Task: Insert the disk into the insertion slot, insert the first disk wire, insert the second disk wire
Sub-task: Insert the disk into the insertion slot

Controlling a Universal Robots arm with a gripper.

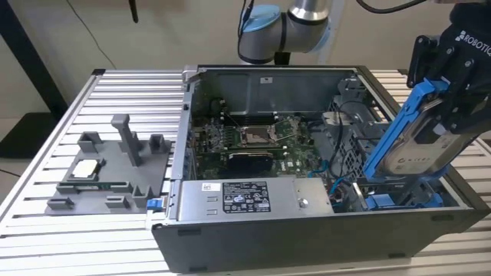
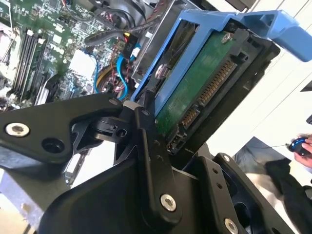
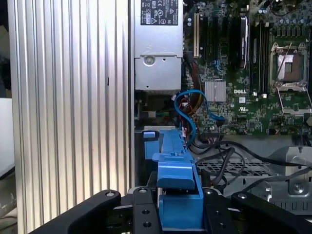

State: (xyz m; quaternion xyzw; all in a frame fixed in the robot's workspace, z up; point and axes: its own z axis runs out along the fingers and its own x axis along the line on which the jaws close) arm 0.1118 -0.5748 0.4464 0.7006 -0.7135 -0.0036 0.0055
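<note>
Clamping the disk in part-open jaws, the gripper holds it tilted just above the slot inside the case; insertion and both wire steps are not yet done.

the disk leans above the insertion slot.

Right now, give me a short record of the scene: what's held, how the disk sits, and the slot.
held: end effector clamped on the disk
disk pose: tilted, lower end inside the case, not seated
insertion slot: under the disk's lower end, blue fittings visible
case: open, resting on the slatted table
</note>
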